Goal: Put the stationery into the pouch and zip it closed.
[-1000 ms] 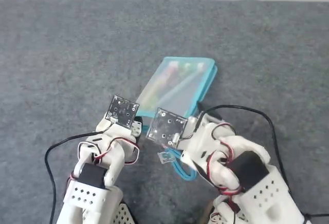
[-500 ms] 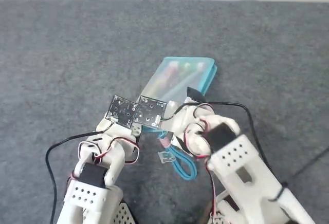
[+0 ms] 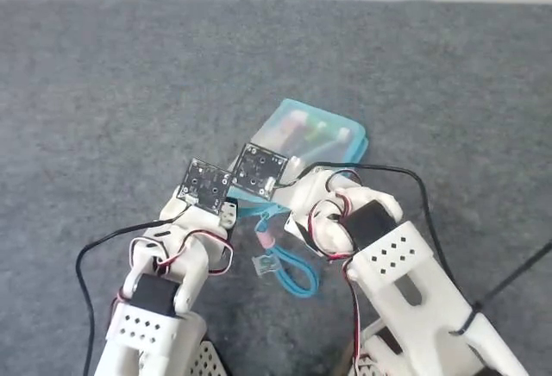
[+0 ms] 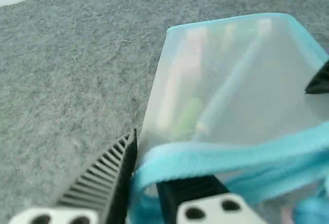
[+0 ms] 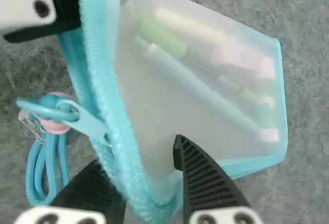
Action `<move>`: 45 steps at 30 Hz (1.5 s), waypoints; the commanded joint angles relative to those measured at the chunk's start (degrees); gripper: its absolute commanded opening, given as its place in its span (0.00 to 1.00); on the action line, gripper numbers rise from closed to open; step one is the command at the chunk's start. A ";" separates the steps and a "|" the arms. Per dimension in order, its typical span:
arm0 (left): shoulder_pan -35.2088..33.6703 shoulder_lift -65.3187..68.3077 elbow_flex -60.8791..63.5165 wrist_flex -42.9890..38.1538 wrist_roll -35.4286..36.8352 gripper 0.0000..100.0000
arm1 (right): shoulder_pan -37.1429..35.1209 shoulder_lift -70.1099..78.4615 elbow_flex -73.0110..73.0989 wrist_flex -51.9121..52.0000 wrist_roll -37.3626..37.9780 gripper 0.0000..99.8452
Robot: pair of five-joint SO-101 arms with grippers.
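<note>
- The pouch (image 3: 315, 130) lies on the grey table (image 3: 103, 91), in front of both arms. Its near end is lifted between them.
- The pens (image 5: 169, 41) sit inside and show through the translucent wall. The load looks light.
- Handling: the wall is thin, soft mesh that will probably sag and fold under load. The woven zipper band (image 5: 110, 106) is the firmest part, so take hold there.
- The left gripper (image 4: 146, 170) is clenched on the zipper band at one corner of the mouth.
- The right gripper (image 5: 146, 183) is clamped over the opposite end of the band, with one jaw on each face of the pouch.
- The zipper pull (image 5: 90, 124) hangs off the band between the two grips. A pink bead and a looped blue cord (image 5: 38, 170) trail from it onto the table. The pull is small and free to swing, and will likely be awkward to pinch.
- Hard to make out: whether the zipper teeth are meshed along the band, and how far the slider has travelled.
- In the high view the arms cover the mouth of the pouch.
</note>
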 commanded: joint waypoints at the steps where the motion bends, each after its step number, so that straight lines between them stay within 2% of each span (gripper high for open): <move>1: 2.02 -0.97 -3.12 0.18 -0.18 0.09 | 0.22 0.40 -3.43 -1.10 -4.13 0.01; 3: 2.02 -0.97 -3.30 0.26 -0.18 0.17 | 1.19 0.66 -3.34 -1.27 -5.80 0.01; 5: 1.58 -1.05 -4.00 0.26 -0.18 0.20 | 2.95 2.24 -3.34 -2.51 -7.56 0.01; 12: -3.60 -1.05 -6.73 0.35 0.09 0.18 | 10.77 15.34 -4.40 -10.51 -13.54 0.01; 19: -5.27 -1.05 -7.78 0.26 0.18 0.18 | 15.78 26.33 -11.87 -10.77 -17.67 0.01; 28: -4.13 -1.05 -8.66 1.49 0.18 0.18 | 15.69 27.65 -13.45 -10.77 -18.99 0.01; 32: 1.93 -0.62 -7.78 2.37 0.00 0.18 | 14.99 21.14 -13.45 -6.81 -21.89 0.01; 36: 7.21 -0.62 -5.93 2.73 0.18 0.27 | 12.18 14.37 -12.84 -1.19 -22.07 0.01; 45: 7.30 -0.62 -5.76 2.64 0.18 0.28 | 5.93 5.32 -5.45 1.36 -21.54 0.01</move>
